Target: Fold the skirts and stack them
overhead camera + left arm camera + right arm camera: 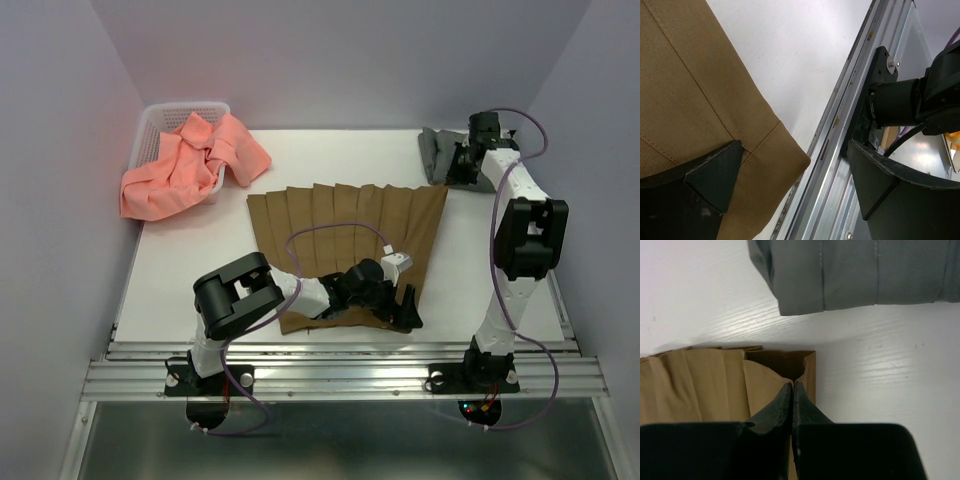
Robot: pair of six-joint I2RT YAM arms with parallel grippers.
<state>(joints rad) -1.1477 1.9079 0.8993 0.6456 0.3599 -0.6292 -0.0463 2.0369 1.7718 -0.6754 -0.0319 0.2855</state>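
Three skirts: tan skirt (350,215) spread flat mid-counter (200,260), pink skirt (190,160) heaped over basket (160,115) far left, grey skirt (437,150) far right. My left hand (794,145) gapes wide at tan skirt's near corner. My right hand (792,385) closed, tips over tan skirt's far corner beside grey skirt; cannot tell if cloth pinched.

Lighting brightly and evenly from overhead.
Casting only soft, short shadows; glinting off the white table (730,325); blurring slightly at the near fingers (772,417) in wrist views.
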